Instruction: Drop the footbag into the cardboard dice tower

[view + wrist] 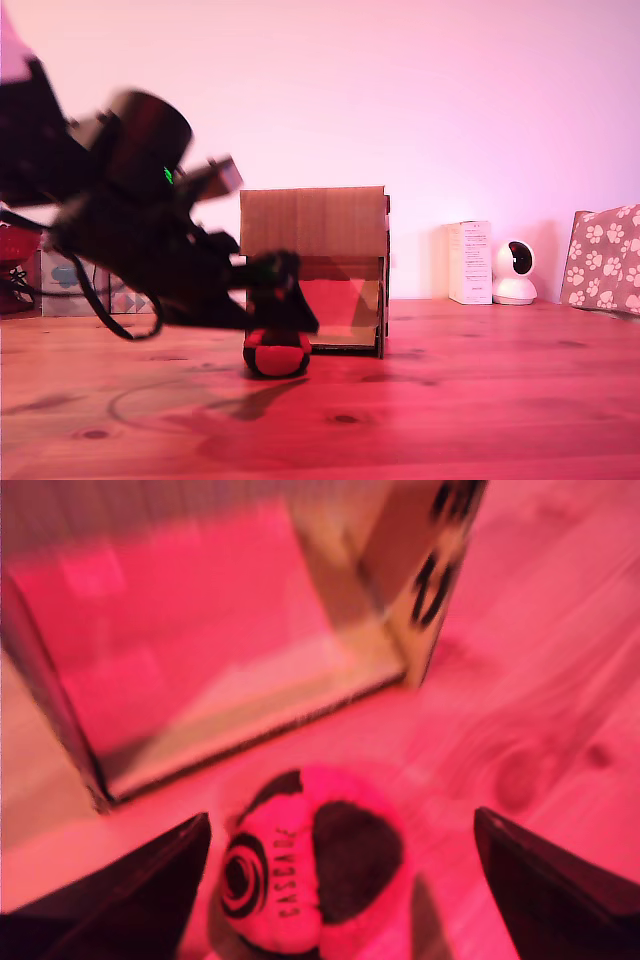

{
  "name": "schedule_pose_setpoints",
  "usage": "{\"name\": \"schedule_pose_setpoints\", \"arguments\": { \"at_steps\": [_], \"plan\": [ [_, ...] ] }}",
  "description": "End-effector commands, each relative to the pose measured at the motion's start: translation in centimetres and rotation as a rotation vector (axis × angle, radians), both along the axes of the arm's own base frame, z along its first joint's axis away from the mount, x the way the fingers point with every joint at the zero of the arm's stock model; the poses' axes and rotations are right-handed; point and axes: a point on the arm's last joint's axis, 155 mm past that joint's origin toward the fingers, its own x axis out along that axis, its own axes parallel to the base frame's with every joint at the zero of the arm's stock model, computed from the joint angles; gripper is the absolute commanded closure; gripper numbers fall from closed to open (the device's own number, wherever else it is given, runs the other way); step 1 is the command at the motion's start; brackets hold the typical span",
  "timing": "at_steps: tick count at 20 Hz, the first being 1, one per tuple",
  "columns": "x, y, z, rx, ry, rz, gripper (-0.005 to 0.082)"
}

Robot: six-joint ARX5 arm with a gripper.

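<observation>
Pink-tinted light washes a plain wall and a knotty wooden tabletop (450, 400) in the exterior view. Near the middle stands the brown corrugated cardboard dice tower (315, 222), its upper front panel solid and a low front opening showing a sloped inner ramp. Touching the tabletop just in front of that opening, toward the exterior view's left corner of the box, sits the small red-and-black panelled footbag (276, 353). The dark arm reaches in from the exterior view's left, blurred, with its end effector (280, 300) low over the footbag. Along the wall at the exterior view's right stand a white upright carton (470, 262), a white dome camera (515, 272) and a paw-print patterned box (605, 258), all well apart from the work.

From the wrist view, the footbag (315, 870) lies between the two dark fingers (130, 900), which are spread wide and apart from it on both sides; nothing is pinched. The tower's opening and ramp (200, 670) lie just beyond the footbag.

Its slightly squashed shape suggests a soft, light, filled bag that should give under pressure and not roll far; a grip across its widest middle looks safest. The tower's top edge stands well above the footbag, so a clear lift is probably needed before moving over it. Open tabletop lies all around on the near side.
</observation>
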Motion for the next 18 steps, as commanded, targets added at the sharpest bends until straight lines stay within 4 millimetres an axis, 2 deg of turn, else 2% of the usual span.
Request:
{"name": "schedule_pose_setpoints", "arguments": {
  "at_steps": [1, 2, 3, 4, 6, 7, 8, 12, 18],
  "plan": [
    [-0.2, 0.1, -1.6, 0.024, 0.030, -0.006, 0.0010],
    [-0.2, 0.1, -1.9, 0.029, 0.035, -0.006, 0.0027],
    [-0.2, 0.2, -2.1, 0.038, 0.038, -0.003, 0.0086],
    [-0.1, 0.4, -2.3, 0.048, 0.038, 0.005, 0.0195],
    [0.3, 1.0, -2.4, 0.070, 0.030, 0.037, 0.0501],
    [0.3, 1.0, -2.5, 0.073, 0.030, 0.040, 0.0619],
    [0.3, 1.0, -2.4, 0.072, 0.029, 0.039, 0.0675],
    [-0.7, 1.3, -1.4, 0.090, 0.066, 0.027, 0.0677],
    [-4.2, 2.3, 4.9, 0.081, 0.108, -0.010, 0.0677]
  ]
}}
